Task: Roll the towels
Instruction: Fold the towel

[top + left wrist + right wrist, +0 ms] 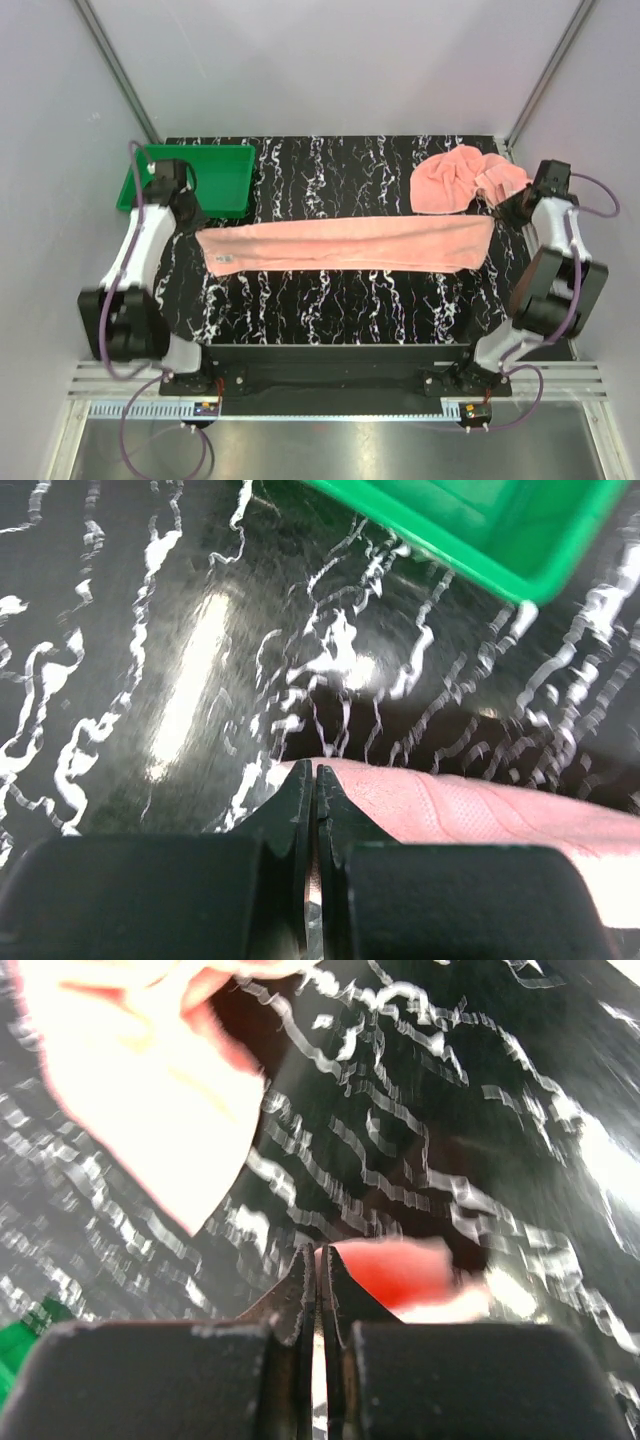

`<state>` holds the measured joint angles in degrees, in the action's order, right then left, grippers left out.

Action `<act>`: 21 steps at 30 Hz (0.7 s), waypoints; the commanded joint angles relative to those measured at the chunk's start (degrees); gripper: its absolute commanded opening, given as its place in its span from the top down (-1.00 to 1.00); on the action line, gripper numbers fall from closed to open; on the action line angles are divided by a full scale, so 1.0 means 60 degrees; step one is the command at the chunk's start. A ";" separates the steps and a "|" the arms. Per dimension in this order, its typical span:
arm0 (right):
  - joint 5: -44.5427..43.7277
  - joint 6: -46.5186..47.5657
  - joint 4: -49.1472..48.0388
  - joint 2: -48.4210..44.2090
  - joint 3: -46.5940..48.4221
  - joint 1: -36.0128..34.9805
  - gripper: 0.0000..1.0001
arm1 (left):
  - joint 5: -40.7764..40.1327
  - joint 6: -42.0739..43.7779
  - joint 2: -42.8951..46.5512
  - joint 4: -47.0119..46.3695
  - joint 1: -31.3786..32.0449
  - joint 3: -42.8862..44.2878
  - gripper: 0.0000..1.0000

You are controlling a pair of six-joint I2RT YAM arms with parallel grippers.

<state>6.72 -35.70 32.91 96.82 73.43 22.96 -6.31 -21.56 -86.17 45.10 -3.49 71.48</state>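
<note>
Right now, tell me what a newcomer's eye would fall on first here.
A long pink towel hangs stretched between both grippers above the black marbled table. A second towel sits crumpled at the far right corner, and a green tray at the far left.

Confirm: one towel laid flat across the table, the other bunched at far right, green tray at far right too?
Not quite. The tray sits at far left, as the top view shows. The bunched towel is as stated, but the other is held up by both grippers, not laid flat.
</note>
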 commanded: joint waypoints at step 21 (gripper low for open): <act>-0.3071 -0.0230 0.2985 -0.8247 -0.2539 0.0099 1.00 | -0.0371 -0.0244 0.8230 0.2020 -0.0137 -0.2450 1.00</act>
<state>-9.58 -35.88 53.54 40.86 60.40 23.31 -7.01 -22.76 -30.20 57.95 -3.90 58.83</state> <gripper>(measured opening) 0.019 0.024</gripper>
